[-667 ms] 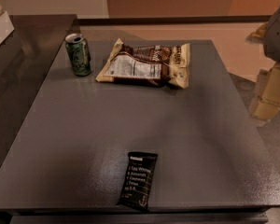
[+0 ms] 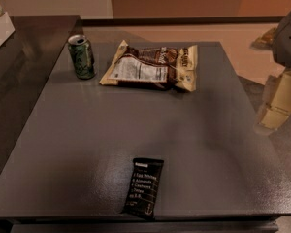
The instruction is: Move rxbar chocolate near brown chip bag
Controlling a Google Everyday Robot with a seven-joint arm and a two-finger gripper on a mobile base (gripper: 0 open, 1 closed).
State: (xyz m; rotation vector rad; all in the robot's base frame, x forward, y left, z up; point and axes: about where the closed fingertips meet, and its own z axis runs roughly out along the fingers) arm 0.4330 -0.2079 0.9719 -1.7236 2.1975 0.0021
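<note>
The rxbar chocolate [image 2: 144,188], a small flat black bar with white text, lies near the table's front edge, a little right of centre. The brown chip bag [image 2: 153,67], dark brown with cream ends and a white label panel, lies flat at the back of the table. My gripper [image 2: 276,102] hangs at the right edge of the view, beyond the table's right side, far from both the bar and the bag and holding nothing that shows.
A green soda can [image 2: 81,57] stands upright at the back left, just left of the bag. The dark grey table [image 2: 87,144] has a dark counter [image 2: 24,47] on its left. Tan floor lies behind and to the right.
</note>
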